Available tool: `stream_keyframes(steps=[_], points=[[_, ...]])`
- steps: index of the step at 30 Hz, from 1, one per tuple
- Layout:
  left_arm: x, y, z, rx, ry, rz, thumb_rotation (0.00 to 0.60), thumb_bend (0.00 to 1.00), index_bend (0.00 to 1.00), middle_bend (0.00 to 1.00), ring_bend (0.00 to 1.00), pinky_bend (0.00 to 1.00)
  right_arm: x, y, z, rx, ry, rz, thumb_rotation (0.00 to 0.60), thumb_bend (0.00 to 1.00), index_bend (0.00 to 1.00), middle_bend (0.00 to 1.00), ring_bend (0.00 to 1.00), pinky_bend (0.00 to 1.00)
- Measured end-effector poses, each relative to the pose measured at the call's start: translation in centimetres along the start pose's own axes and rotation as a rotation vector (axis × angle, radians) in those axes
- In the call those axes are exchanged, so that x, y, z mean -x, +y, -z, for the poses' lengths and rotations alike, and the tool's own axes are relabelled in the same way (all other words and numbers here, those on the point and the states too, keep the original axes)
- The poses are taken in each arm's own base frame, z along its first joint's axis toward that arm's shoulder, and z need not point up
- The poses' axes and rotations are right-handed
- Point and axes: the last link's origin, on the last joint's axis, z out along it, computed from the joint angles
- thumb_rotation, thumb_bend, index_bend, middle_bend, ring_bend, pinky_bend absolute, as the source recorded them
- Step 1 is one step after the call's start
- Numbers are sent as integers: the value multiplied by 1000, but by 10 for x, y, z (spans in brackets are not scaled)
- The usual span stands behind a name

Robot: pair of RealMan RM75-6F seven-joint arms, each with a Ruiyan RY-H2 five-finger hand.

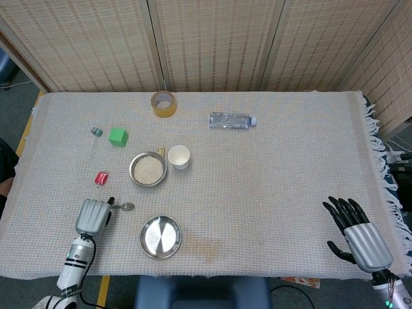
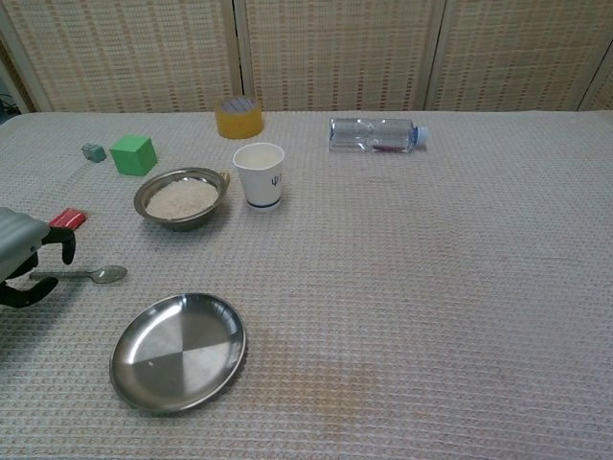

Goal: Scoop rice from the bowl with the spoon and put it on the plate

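A: Where is the spoon (image 2: 84, 275)?
B: On the bench (image 1: 270, 174), at seven o'clock from the bowl (image 1: 148, 169). The left hand (image 1: 93, 215) hovers over its handle, fingers (image 2: 65, 241) parted to straddle it, nothing gripped.
A: The right hand (image 1: 357, 235)?
B: Spread, empty, parked aside.

Shiny metal plate (image 2: 179, 351), bowl (image 2: 182, 198) and spoon (image 2: 91, 275) lie on matt woven cloth (image 2: 431, 287)
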Motion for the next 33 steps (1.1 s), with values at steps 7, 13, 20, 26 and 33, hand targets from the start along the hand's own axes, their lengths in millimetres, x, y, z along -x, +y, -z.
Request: stream_keyframes(steps=[7, 13, 20, 26, 33], points=[[8, 1, -5, -16, -18, -28, 600, 387, 439, 1000, 1000, 1000, -2, 1, 1, 0, 3, -4, 600, 185, 0, 0, 0, 0], [10, 5, -9, -15, -16, -45, 600, 387, 465, 1000, 1000, 1000, -1, 1, 1, 3, -3, -3, 600, 185, 0, 0, 0, 0], [11, 4, -12, -24, -21, -60, 600, 388, 498, 1000, 1000, 1000, -1, 2, 1, 7, -8, 1, 600, 185, 0, 0, 0, 0], [11, 3, -14, -27, -21, -67, 600, 389, 504, 1000, 1000, 1000, 0, 2, 0, 12, -18, 3, 600, 186, 0, 0, 0, 0], [12, 2, -15, -28, -28, -72, 600, 389, 515, 1000, 1000, 1000, 0, 2, 0, 15, -21, 5, 600, 186, 0, 0, 0, 0]])
